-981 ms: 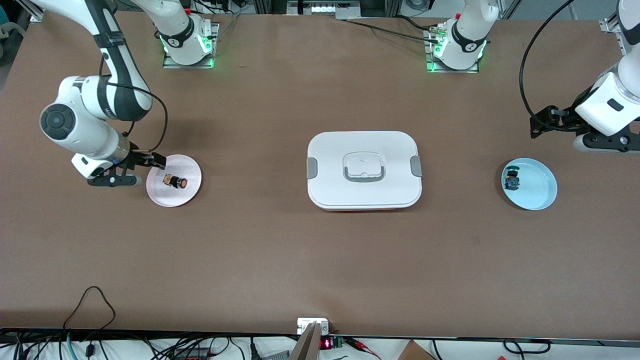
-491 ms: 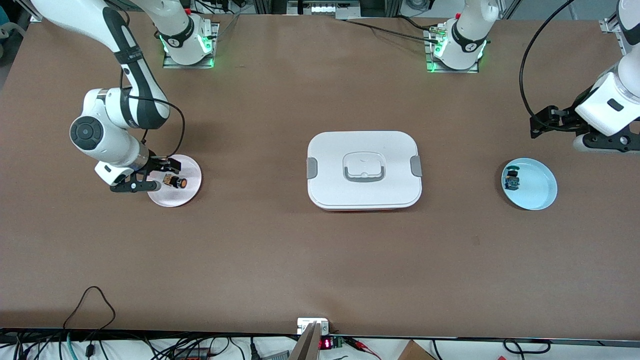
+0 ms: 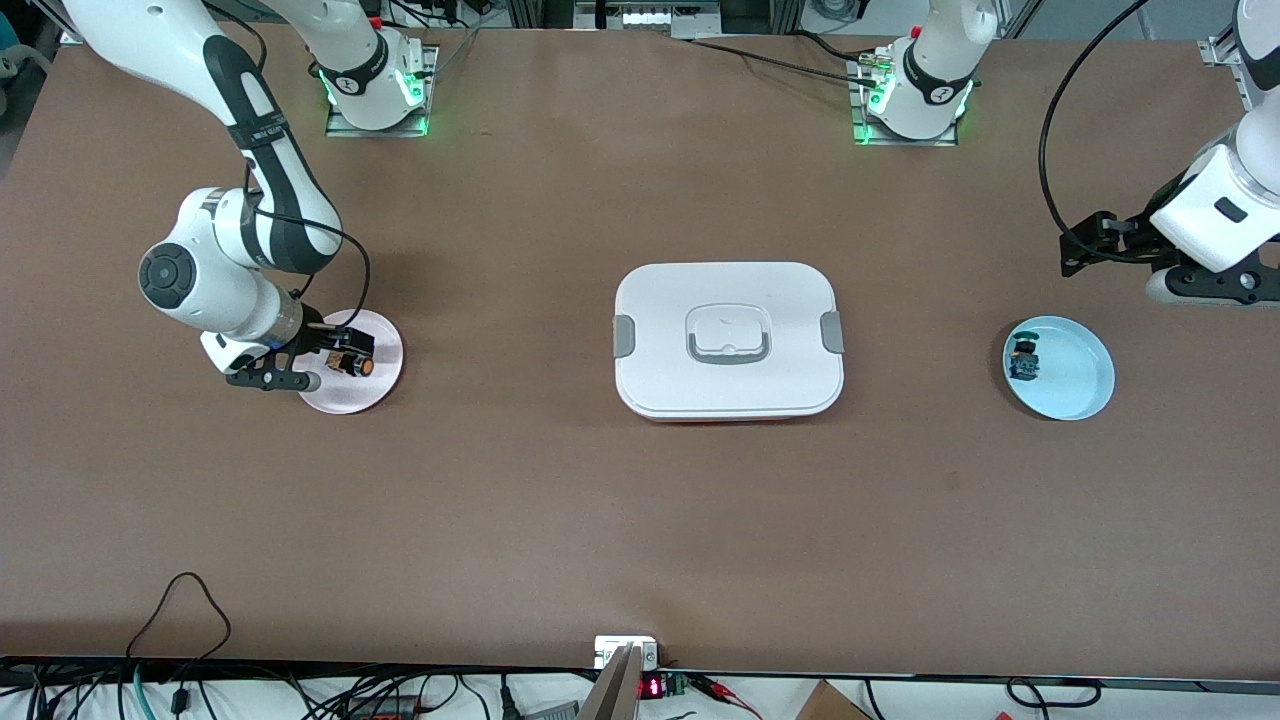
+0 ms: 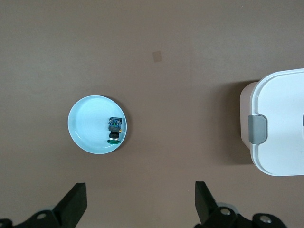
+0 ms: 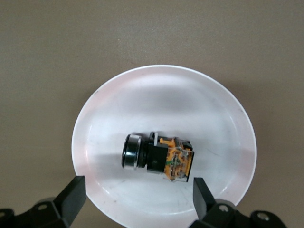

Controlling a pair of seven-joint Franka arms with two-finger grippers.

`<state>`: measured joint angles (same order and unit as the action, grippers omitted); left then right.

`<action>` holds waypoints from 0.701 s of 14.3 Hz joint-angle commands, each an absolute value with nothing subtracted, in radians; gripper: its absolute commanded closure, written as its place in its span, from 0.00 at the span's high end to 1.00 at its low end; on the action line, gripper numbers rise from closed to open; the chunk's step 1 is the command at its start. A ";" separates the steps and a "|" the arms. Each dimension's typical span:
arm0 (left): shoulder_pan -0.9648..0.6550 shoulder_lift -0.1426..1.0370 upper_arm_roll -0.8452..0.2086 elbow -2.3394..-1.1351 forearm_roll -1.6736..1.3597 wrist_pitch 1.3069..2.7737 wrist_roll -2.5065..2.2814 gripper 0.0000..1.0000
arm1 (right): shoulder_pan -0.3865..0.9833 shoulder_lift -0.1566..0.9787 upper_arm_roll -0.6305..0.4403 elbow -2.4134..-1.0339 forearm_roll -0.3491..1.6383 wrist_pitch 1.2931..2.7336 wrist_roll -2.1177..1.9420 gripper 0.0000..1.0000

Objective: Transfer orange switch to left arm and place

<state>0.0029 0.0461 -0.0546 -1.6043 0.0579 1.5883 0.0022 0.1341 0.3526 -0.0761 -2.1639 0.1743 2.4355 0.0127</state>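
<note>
Switch (image 5: 156, 159) under open right end effector (image 5: 137, 199)

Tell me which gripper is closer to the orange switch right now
Right. The right gripper hovers open over the orange switch on its pink plate; the left gripper waits past the box.

Bright, even overhead light; soft shadows, sharp focus, no glare.
</note>
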 commanded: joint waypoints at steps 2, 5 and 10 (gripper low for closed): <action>0.009 0.058 -0.060 -1.575 0.058 1.572 0.005 1.00 | 0.133 0.377 -0.078 -2.157 0.181 2.468 0.014 1.00; 0.009 0.058 -0.060 -1.575 0.057 1.572 0.005 1.00 | 0.133 0.393 -0.078 -2.157 0.183 2.488 0.012 1.00; 0.011 0.058 -0.058 -1.575 0.057 1.571 0.005 1.00 | 0.132 0.410 -0.078 -2.166 0.183 2.543 0.008 1.00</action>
